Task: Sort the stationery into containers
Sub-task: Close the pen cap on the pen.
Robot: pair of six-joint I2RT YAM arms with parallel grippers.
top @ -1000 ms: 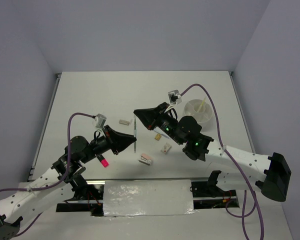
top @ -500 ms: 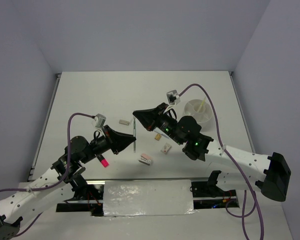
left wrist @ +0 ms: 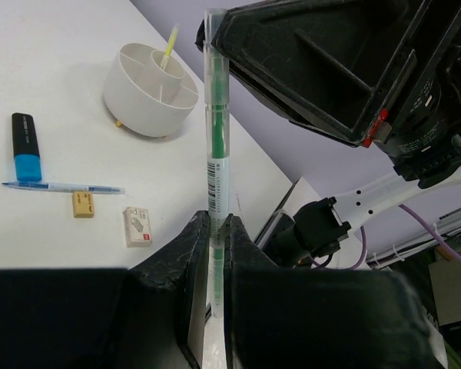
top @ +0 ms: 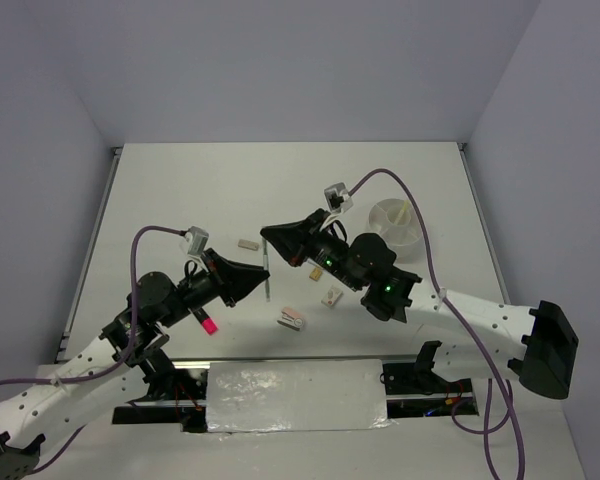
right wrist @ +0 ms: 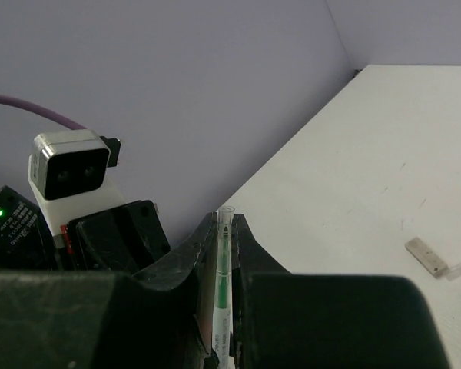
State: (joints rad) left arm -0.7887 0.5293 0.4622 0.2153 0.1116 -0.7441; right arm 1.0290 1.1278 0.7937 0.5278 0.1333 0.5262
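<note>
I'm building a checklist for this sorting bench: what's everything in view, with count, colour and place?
round white plastic divided tub: 1, white, far right of table.
pale yellow pen: 1, standing in the tub.
thin green pen: 1, mid-air between both grippers.
pink-ended black highlighter: 1, by left arm.
blue-ended black marker: 1, near tub.
thin blue pen: 1, beside that marker.
small erasers: 3, tan to whitish, mid-table.
crinkled silver sheet: 1, near edge.
left gripper: black, shut on green pen.
right gripper: black, flanking pen's other end; grip unclear.
</note>
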